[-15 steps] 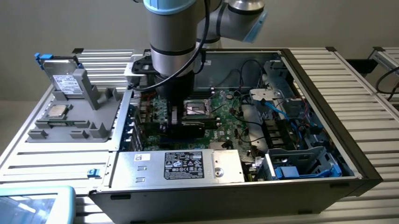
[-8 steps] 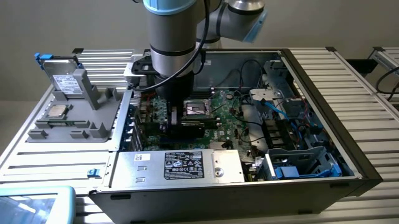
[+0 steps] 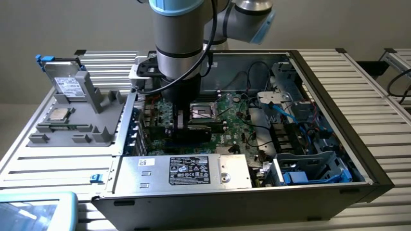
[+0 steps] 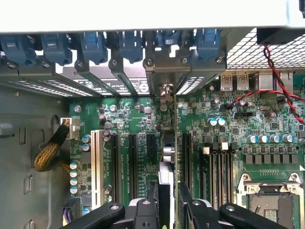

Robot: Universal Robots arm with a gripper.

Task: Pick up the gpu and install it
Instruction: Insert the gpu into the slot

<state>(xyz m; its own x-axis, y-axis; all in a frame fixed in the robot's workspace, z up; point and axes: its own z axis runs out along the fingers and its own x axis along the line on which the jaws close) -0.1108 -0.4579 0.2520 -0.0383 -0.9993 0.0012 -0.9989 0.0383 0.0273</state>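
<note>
The gpu shows edge-on as a thin upright card over the green motherboard. Its silver bracket end reaches the rear slot openings of the case. My gripper is shut on the card's near end, with one black finger on each side. The card stands in line with the black expansion slots; whether it sits in a slot I cannot tell. In the exterior view my gripper is low inside the open computer case, holding the dark gpu above the motherboard.
Blue slot latches line the case's rear wall. A white slot and the processor socket flank the card. A power supply sits at the case's rear end, with cables toward the exterior view's right. A grey parts fixture stands outside.
</note>
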